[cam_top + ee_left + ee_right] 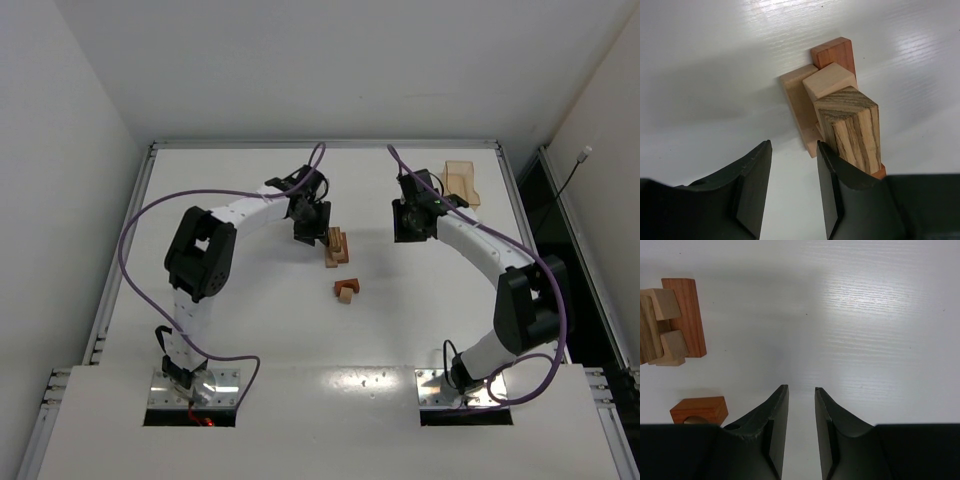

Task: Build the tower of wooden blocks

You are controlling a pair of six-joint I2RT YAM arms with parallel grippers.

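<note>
**Tower** (338,247): part-built, mid-table, between my two arms.

Pieces I counted in it from the left wrist view:
- one reddish-brown bar (832,52)
- one flat tan piece (794,97)
- two small tan blocks (829,80)
- one dark-grained block (852,125), standing highest
- a reddish corner lower down, which I could not identify

**Loose, near the tower:** one reddish-brown arch (699,409) and one loose tan block (345,296) touching it. I judged at least these two were left to place.

**My left gripper** (792,148): jaws apart, nothing between them, one finger just beside the dark-grained block.

**My right gripper** (801,389): jaws narrowly apart, empty, over the bare table (880,315).

**Other:** one tray (462,182), far right corner.
</note>
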